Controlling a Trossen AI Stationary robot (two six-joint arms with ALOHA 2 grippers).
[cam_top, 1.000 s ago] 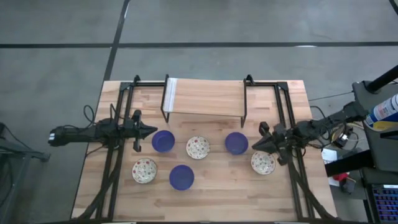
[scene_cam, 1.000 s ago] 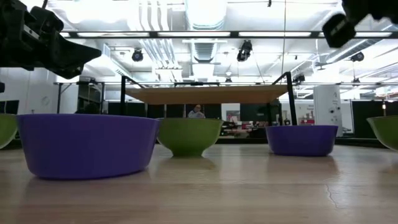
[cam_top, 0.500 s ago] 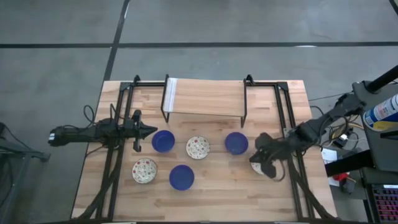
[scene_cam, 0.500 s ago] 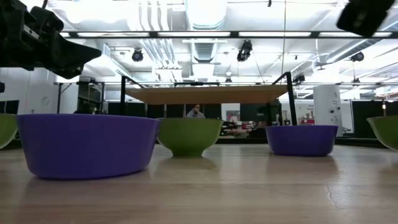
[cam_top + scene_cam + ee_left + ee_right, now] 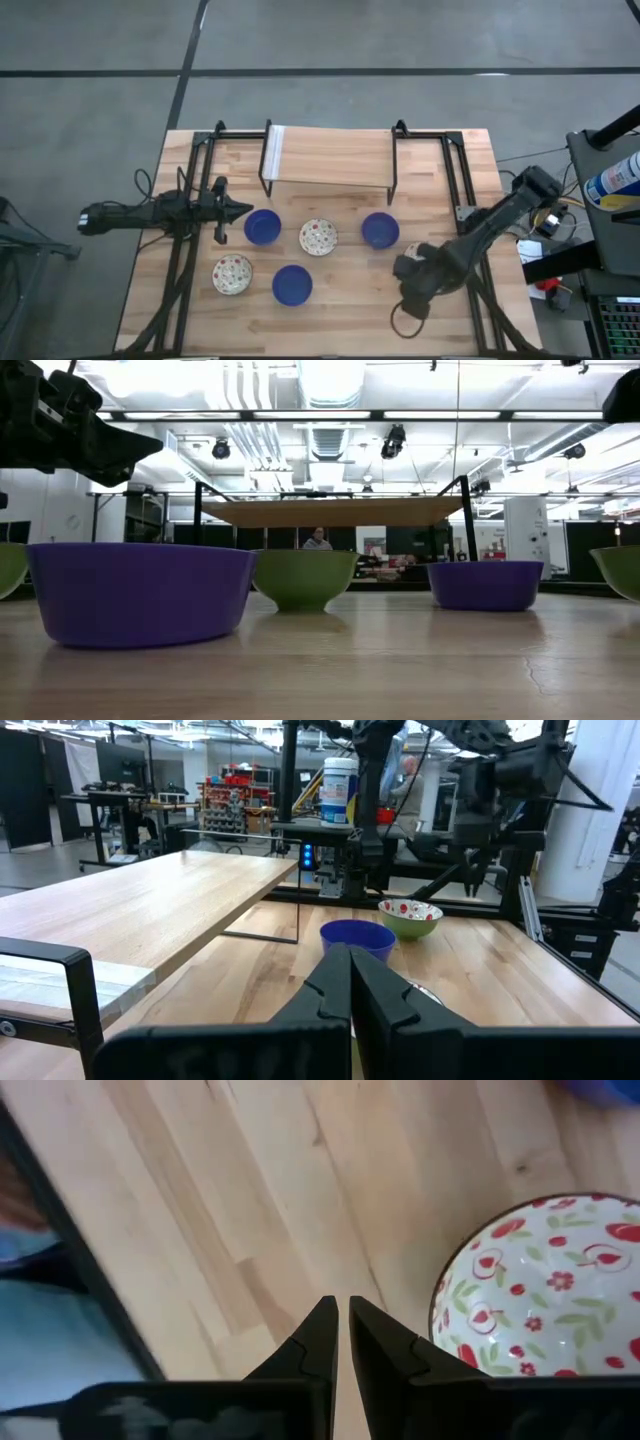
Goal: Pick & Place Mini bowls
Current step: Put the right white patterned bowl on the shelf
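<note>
Six mini bowls sit upright on their bases on the wooden table. Three are deep blue (image 5: pixel 262 227) (image 5: pixel 380 230) (image 5: pixel 292 285). Three are white with red speckles (image 5: pixel 318 237) (image 5: pixel 232 274) and green outside. The third speckled bowl (image 5: pixel 415 250) is mostly hidden under my right arm in the high view. My right gripper (image 5: pixel 343 1330) is shut and points down at bare table beside that bowl's rim (image 5: pixel 450 1295), touching nothing. My left gripper (image 5: pixel 238 210) is shut and waits just left of the blue bowl (image 5: pixel 262 227).
A black-framed wooden shelf (image 5: pixel 330 160) stands at the table's far side. Black rails (image 5: pixel 180 270) (image 5: pixel 480 290) run along both sides of the table. The table's near strip (image 5: pixel 340 325) is bare wood. A person shows far off in the room (image 5: pixel 318 540).
My right arm has swung from the table's right side toward the near edge and leftward. Its gripper has tipped downward over the right-hand speckled bowl, which it now mostly covers in the high view. In the low view it has moved out of sight. No bowl has moved.
</note>
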